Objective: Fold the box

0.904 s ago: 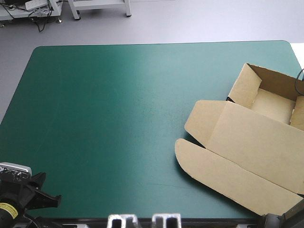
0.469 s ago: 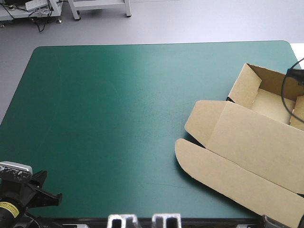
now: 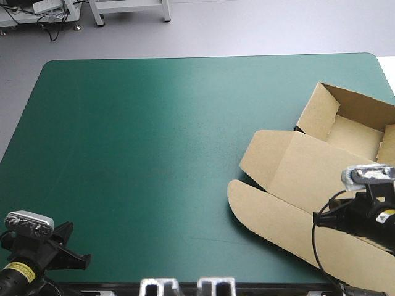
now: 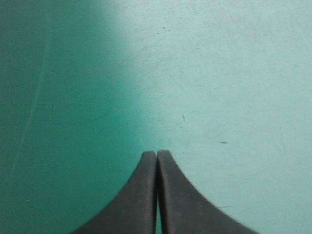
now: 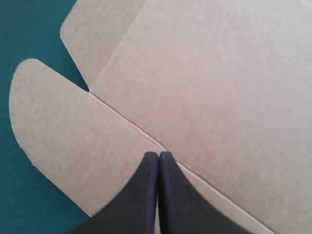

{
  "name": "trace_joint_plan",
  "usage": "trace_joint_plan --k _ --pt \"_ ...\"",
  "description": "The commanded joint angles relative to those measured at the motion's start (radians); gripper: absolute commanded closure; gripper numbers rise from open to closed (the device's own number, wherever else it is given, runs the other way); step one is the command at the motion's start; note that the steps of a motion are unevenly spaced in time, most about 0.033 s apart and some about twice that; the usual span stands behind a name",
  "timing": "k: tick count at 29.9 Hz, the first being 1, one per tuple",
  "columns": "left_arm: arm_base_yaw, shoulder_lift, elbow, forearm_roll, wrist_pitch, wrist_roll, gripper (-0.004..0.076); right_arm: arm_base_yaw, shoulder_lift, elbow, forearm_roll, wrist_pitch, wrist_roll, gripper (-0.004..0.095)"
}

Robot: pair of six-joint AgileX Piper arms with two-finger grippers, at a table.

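Right arm sat over the bench's (image 3: 154,123) near right corner, the right end effector (image 5: 159,156) pinched closed, tips above the crease of the brown box's (image 3: 321,179) flat lid. The left end effector (image 4: 156,155) was closed too, over bare teal-green cover near the left corner. The box lay along the right edge, tray open, only bare board showing inside.

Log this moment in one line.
box: open tray, lid flat | right hand: shut, over lid | left hand: shut, over teal-green cover
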Motion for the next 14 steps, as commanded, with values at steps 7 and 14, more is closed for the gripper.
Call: trace_joint_plan --k 7,14 --pt "-0.003 -0.02 -0.017 -0.157 -0.085 0.162 0.0734 0.003 -0.248 0.219 -0.129 -0.139 0.07 0.0927" --pt "-0.003 -0.025 -0.017 -0.17 -0.109 0.175 0.0734 0.003 -0.34 0.313 -0.131 -0.171 0.083 0.0927"
